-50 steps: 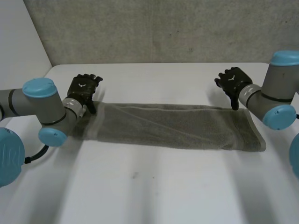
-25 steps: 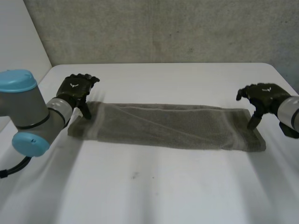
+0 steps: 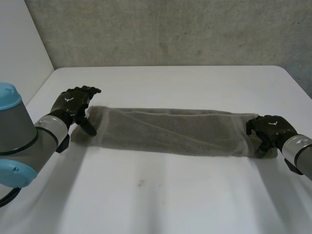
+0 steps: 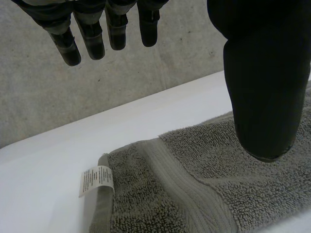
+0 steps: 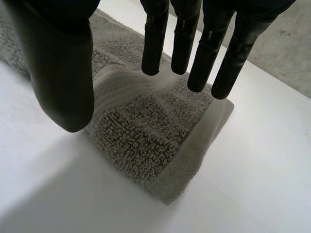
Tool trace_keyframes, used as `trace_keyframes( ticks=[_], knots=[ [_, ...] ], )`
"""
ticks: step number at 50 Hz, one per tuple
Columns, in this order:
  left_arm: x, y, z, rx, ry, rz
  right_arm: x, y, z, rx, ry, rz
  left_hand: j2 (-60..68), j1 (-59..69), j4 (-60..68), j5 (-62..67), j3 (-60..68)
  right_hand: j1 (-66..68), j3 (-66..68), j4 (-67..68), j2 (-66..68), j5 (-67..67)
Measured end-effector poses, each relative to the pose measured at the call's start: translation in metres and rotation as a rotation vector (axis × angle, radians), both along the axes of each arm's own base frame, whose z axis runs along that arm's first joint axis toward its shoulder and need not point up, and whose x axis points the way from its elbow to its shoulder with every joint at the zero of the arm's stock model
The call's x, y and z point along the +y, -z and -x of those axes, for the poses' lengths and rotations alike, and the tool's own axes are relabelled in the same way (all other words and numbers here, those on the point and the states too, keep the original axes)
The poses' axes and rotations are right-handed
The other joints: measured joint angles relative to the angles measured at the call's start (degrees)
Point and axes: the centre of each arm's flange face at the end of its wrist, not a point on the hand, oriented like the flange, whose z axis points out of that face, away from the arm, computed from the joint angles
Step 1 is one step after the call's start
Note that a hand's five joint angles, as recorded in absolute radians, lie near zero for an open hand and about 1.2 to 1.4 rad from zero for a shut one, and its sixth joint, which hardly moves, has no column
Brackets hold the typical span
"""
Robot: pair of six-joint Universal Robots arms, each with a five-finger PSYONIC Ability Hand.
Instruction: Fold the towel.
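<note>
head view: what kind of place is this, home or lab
Probably a lab or test bench, not a home: a white table, a rough concrete wall behind it, and the robot's left hand and right hand at the ends of a grey towel.

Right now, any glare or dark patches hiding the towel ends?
Head view: no glare off the table, towel evenly lit. Left wrist view: corner and label plainly lit beneath the left hand. Right wrist view: towel end well lit beneath the right hand, pile visible.
</note>
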Motion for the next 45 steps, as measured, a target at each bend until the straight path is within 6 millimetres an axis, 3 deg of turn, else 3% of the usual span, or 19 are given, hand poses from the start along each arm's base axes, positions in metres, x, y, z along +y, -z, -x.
trace_keyframes(
  ticks=[6, 11, 15, 17, 24, 26, 38, 41, 45],
  knots=[
    [-0.001, 0.002, 0.000, 0.001, 0.000, 0.015, -0.004, 0.008, 0.004, 0.027, -0.001, 0.004, 0.00, 0.00, 0.00, 0.00, 0.00, 1.28, 1.31, 1.28, 1.26, 1.33],
    [0.000, 0.002, 0.000, 0.001, 0.001, 0.019, -0.007, 0.015, 0.009, 0.057, 0.001, -0.006, 0.00, 0.00, 0.00, 0.00, 0.00, 12.09, 12.35, 12.39, 12.69, 11.76],
    [0.000, 0.003, 0.001, 0.000, 0.002, 0.016, -0.010, 0.019, 0.014, 0.073, 0.005, -0.012, 0.00, 0.00, 0.00, 0.00, 0.00, 26.44, 26.41, 25.70, 27.01, 25.32],
    [0.001, 0.003, 0.001, -0.001, 0.004, 0.014, -0.012, 0.021, 0.016, 0.079, 0.010, -0.013, 0.00, 0.00, 0.00, 0.00, 0.00, 41.64, 41.92, 41.69, 42.87, 41.52],
    [0.002, 0.004, 0.001, -0.002, 0.005, 0.009, -0.021, 0.019, 0.024, 0.092, 0.045, 0.001, 0.00, 0.00, 0.00, 0.00, 0.00, 44.05, 46.14, 46.45, 45.17, 45.37],
    [0.002, 0.005, 0.001, -0.002, 0.004, 0.008, -0.025, 0.017, 0.030, 0.102, 0.067, 0.011, 0.00, 0.00, 0.00, 0.00, 0.00, 44.05, 46.14, 46.45, 45.17, 45.37],
    [0.002, 0.006, -0.001, -0.002, -0.001, 0.004, -0.067, -0.012, 0.110, 0.348, 0.225, 0.120, 0.00, 0.00, 0.00, 0.00, 0.00, 44.19, 46.14, 46.45, 45.16, 45.37],
    [0.002, 0.004, -0.001, -0.002, -0.001, 0.007, -0.073, -0.024, 0.111, 0.370, 0.230, 0.137, 0.00, 0.00, 0.00, 0.05, 0.00, 44.34, 46.14, 46.45, 45.16, 45.37],
    [0.003, -0.001, 0.000, 0.002, 0.000, 0.020, -0.077, -0.044, 0.087, 0.351, 0.197, 0.173, 0.00, 0.00, 0.00, 0.05, 0.00, 44.38, 46.14, 46.45, 45.16, 45.37]
  ],
)
